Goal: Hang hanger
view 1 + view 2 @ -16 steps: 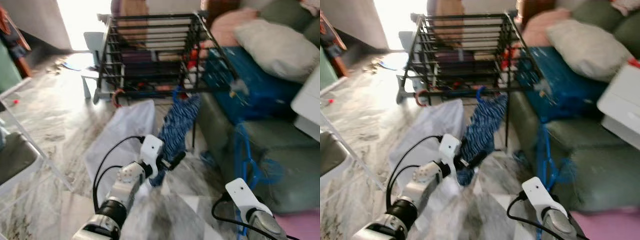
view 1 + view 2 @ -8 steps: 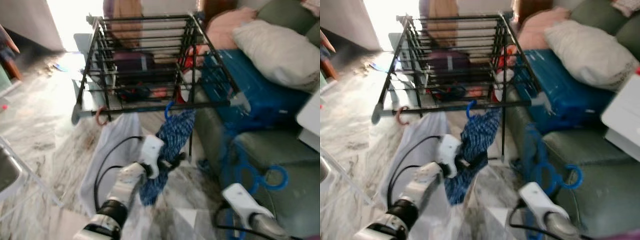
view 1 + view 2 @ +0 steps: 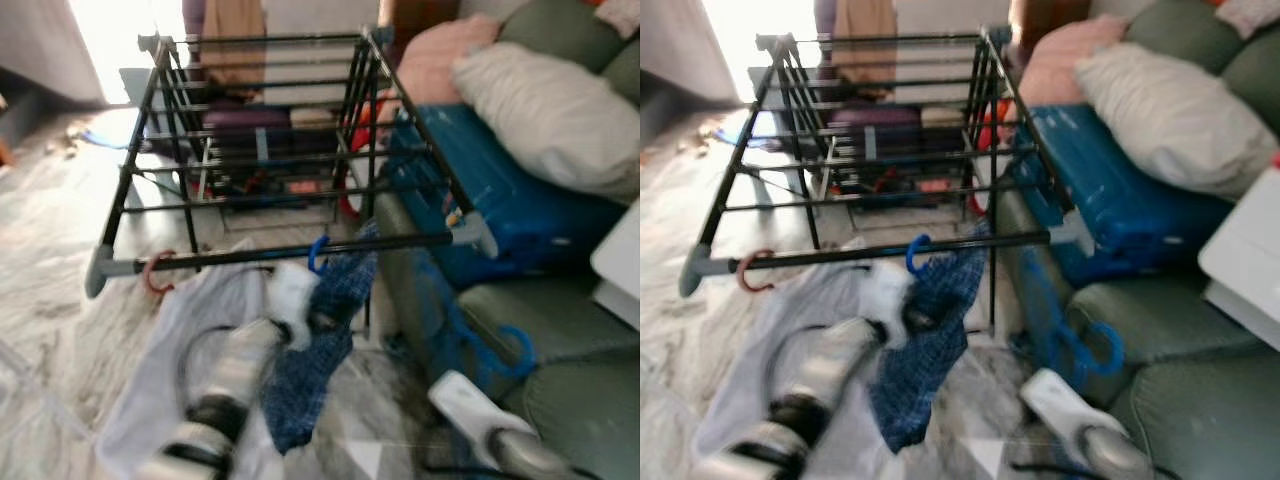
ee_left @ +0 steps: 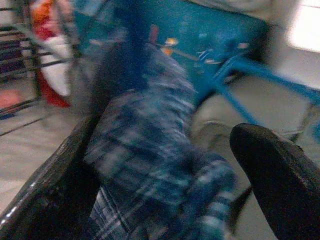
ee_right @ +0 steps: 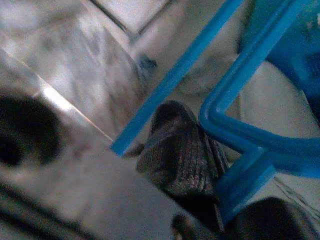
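blue hanger (image 3: 317, 254) hooked on drying rack (image 3: 290, 252) front rail, plaid garment (image 3: 315, 350) hanging below. left gripper (image 4: 165, 165) wide around the garment, seen from its wrist. right gripper (image 5: 210, 200) clamped on blue hanger bundle (image 5: 240, 120). rack rail sits lower in frame than before; sofa (image 3: 560, 340) crowds the rack's right.

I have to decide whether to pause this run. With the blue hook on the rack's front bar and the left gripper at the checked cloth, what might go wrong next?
Two risks stand out:
1. The left gripper has its fingers on either side of the checked garment; pulling away could drag the blue hanger hook off the rack bar.
2. The right gripper holds a blue hanger beside the sofa; it may snag there.
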You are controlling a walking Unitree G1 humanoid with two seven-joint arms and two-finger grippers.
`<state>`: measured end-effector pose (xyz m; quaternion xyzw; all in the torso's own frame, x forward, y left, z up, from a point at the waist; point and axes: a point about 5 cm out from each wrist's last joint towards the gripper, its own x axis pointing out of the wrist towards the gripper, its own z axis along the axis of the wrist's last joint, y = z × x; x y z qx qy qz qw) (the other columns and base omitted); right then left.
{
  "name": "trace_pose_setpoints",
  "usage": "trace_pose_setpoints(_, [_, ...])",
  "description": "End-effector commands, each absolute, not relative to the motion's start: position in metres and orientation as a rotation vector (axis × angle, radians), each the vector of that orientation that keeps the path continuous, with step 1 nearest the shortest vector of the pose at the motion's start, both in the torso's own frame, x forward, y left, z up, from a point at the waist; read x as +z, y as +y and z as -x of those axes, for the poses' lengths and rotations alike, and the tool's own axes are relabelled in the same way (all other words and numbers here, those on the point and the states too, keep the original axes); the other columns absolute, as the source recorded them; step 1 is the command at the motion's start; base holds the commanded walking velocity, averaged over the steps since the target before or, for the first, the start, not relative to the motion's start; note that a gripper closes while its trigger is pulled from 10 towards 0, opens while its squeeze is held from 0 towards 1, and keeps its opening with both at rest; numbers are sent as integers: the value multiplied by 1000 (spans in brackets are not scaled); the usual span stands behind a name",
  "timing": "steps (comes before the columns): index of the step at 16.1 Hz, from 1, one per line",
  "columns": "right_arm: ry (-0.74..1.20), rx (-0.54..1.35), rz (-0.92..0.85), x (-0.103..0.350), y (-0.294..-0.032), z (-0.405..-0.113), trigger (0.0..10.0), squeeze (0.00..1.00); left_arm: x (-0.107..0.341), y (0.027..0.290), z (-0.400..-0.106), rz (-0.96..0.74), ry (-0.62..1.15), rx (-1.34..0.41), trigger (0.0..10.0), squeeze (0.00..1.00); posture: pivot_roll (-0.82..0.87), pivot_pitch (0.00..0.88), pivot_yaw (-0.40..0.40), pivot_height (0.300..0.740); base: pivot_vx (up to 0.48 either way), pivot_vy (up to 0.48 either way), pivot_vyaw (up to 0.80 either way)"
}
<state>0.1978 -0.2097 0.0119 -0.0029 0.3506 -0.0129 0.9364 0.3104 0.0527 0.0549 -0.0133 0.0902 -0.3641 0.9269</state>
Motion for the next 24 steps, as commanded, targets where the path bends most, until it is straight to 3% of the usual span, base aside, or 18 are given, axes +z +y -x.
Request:
trace_pose_setpoints(1, [693,4,-2,15,-201,-202,10000,0,54,67,-313,-3,188,-714,10000,0,-21,0,-7,740,0,0,0])
trace_pose_setpoints(10, [620,147,48,41,-211,-223,10000,0,53,73,-316,-49,201,-673,10000,0,-6,0,-2,740,0,0,0])
trace_pose_setpoints(19, [617,312,218,71,-223,-280,10000,0,57,84,-323,-43,204,-632,10000,0,32,0,-11,740,0,0,0])
trace_pose_setpoints(24, [575,235,276,94,-240,-319,10000,0,60,89,-325,-50,199,-622,10000,0,50,0,-23,740,0,0,0])
